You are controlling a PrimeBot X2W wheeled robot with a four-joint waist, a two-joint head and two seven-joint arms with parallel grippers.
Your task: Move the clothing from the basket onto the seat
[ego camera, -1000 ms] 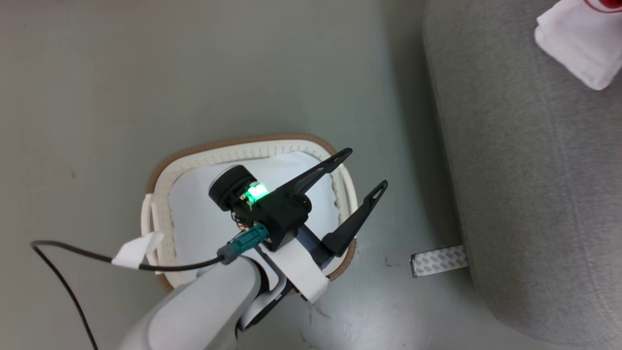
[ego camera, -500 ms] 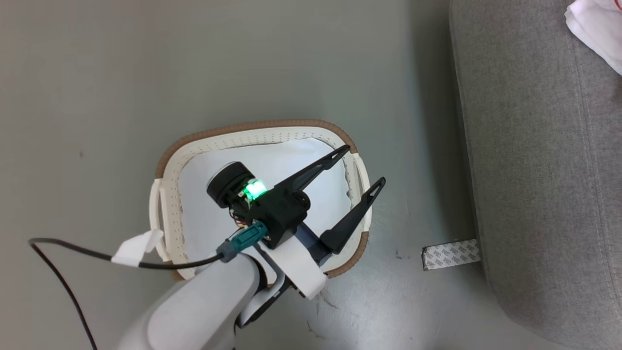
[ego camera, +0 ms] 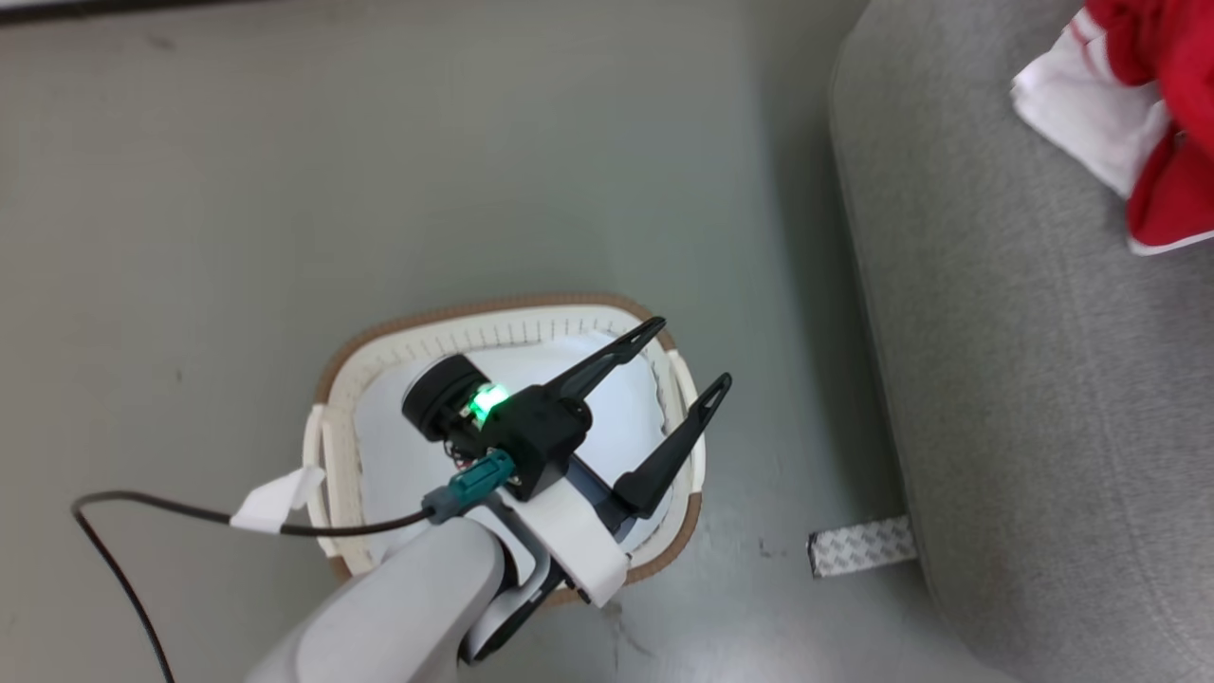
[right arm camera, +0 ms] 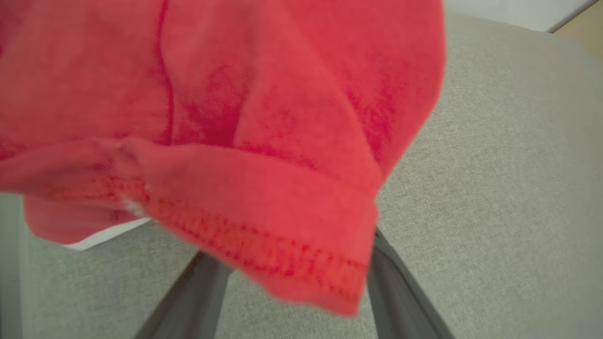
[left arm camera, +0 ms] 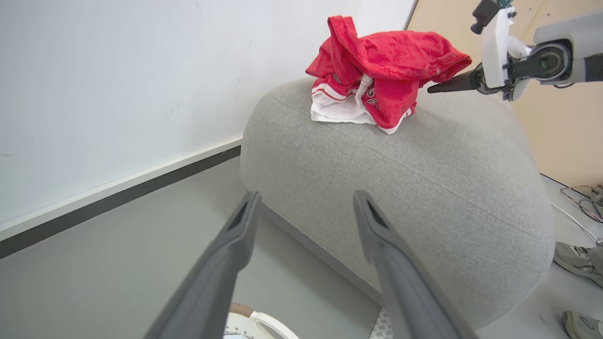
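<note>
Grey floor (ego camera: 474,171) lies open between basket (ego camera: 493,308) and seat (ego camera: 1024,427), clothing (ego camera: 1167,57) atop.

Layout: basket (ego camera: 493,311) set on the floor (ego camera: 285,190), seat (ego camera: 1024,379) to its right, clothing (left arm camera: 372,80) heaped on the seat.

A flat pad (ego camera: 398,465) is laid inside the basket. The left gripper (ego camera: 689,355) is positioned above the basket's right half, fingers directed toward the seat. A tape strip (ego camera: 861,546) is stuck on the floor between basket and seat, running up to the seat's base. The clothing is piled near the seat's far end, by the wall (left arm camera: 118,70). The right gripper (left arm camera: 447,85) is found just beside the heap, a hem draped before its fingers. Shoes (left arm camera: 577,259) are noted on the floor at the seat's other side.
</note>
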